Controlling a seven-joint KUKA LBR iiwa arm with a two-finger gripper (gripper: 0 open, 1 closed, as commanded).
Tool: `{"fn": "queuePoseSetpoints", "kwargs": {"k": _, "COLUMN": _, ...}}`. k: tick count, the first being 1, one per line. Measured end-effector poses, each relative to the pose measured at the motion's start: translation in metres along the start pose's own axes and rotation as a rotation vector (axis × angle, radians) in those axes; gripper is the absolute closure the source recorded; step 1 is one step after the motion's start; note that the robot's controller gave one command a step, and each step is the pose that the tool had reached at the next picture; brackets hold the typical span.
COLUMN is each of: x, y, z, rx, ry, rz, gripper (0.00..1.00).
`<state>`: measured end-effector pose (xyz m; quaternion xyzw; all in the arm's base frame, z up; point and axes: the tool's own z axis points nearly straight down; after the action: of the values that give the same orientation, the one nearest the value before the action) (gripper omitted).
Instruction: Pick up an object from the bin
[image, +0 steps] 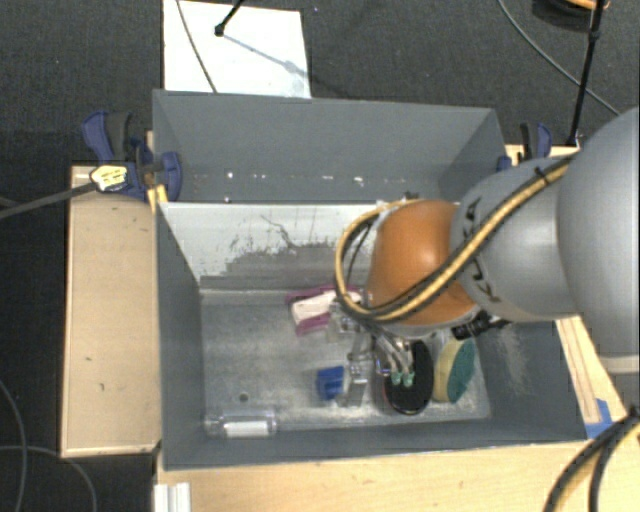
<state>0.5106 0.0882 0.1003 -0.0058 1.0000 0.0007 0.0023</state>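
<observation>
Gripper: you are watching it hovering low near the front of the bin; its opening you cannot tell.
Blue block: lying just beside it, opposite a black oval thing.

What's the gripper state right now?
Gripper: cannot be told, open or shut. It sits low in the bin, between the blue block and the black oval thing.

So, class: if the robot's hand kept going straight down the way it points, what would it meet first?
The hand would probably meet the bin floor between the small blue block and the black oval thing, possibly clipping the block; depth is unclear.
</observation>
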Motion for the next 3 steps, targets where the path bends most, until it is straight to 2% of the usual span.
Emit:
{"fn": "queuePoseSetpoints", "kwargs": {"k": 1, "x": 0.0118, "y": -0.0008, "z": 0.0316, "rx": 0.001, "ry": 0.007, "rz": -0.042, "gripper": 0.0}}
{"fn": "queuePoseSetpoints", "kwargs": {"k": 2, "x": 0.0114, "y": -0.0007, "z": 0.0315, "rx": 0.001, "ry": 0.006, "rz": -0.038, "gripper": 0.0}}
{"fn": "queuePoseSetpoints", "kwargs": {"k": 3, "x": 0.0116, "y": -0.0006, "z": 0.0311, "rx": 0.0, "ry": 0.006, "rz": -0.036, "gripper": 1.0}}
